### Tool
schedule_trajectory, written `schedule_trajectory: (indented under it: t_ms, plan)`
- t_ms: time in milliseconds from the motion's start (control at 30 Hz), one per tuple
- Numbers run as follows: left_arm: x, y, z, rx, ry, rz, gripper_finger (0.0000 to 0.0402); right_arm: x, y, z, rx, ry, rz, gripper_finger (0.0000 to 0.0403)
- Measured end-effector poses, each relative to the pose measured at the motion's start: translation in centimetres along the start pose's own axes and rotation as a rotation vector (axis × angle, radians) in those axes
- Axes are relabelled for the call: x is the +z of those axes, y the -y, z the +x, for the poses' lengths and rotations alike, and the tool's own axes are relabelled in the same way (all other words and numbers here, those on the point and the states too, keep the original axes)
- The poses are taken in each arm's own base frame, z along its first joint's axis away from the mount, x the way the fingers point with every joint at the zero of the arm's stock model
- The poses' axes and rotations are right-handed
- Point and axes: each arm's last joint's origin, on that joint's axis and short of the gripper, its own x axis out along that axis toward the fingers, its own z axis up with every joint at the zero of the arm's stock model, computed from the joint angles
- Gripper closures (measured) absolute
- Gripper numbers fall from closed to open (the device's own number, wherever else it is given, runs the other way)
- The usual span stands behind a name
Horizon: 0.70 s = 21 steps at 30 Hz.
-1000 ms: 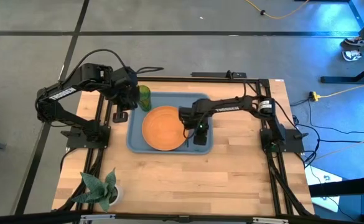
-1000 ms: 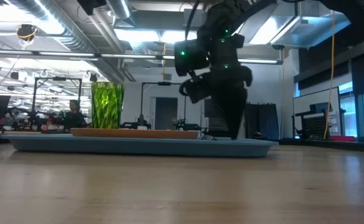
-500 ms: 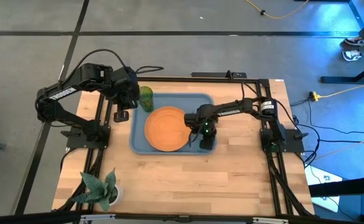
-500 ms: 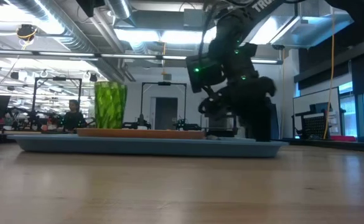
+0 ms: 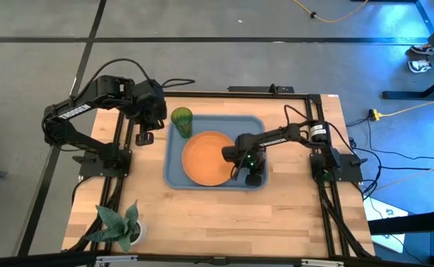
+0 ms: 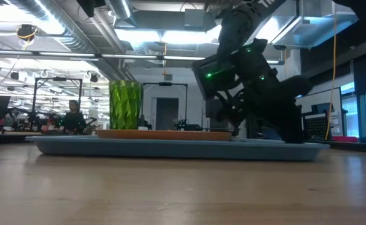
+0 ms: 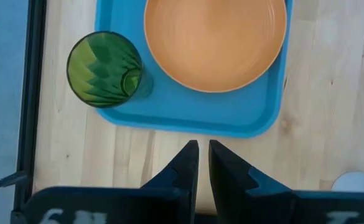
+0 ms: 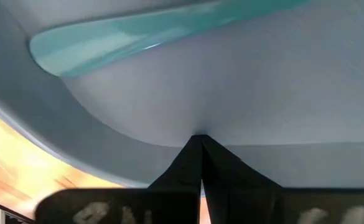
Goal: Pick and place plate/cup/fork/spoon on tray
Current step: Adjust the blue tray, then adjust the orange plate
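You have one tray [image 5: 173, 165], one plate [image 5: 205, 159] and one cup [image 5: 181, 118]. The tray's long axis runs left to right across the table; the plate sits mid-tray, the cup upright in its far left corner. Your right gripper [image 5: 253, 176] presses on the tray's near right corner, jaws together. Your left gripper [image 7: 203, 163] waits beyond the tray's left end, jaws nearly together.

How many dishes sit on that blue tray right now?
2: the orange plate lies mid-tray, and the green cup stands at the far corner nearest the left arm. Cutlery may hide under the right tool.
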Motion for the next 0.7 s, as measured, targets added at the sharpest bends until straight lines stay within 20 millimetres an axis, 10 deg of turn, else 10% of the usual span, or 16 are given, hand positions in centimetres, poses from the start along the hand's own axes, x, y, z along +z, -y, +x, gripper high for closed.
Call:
schedule_trajectory:
  t_ms: [700]
  plan:
    - [0.0, 0.0, 0.0, -0.002, 0.0, 0.008, 0.0372, -0.3, -2.0, -6.7, 0.011, 0.503, -0.049, 0.0397]
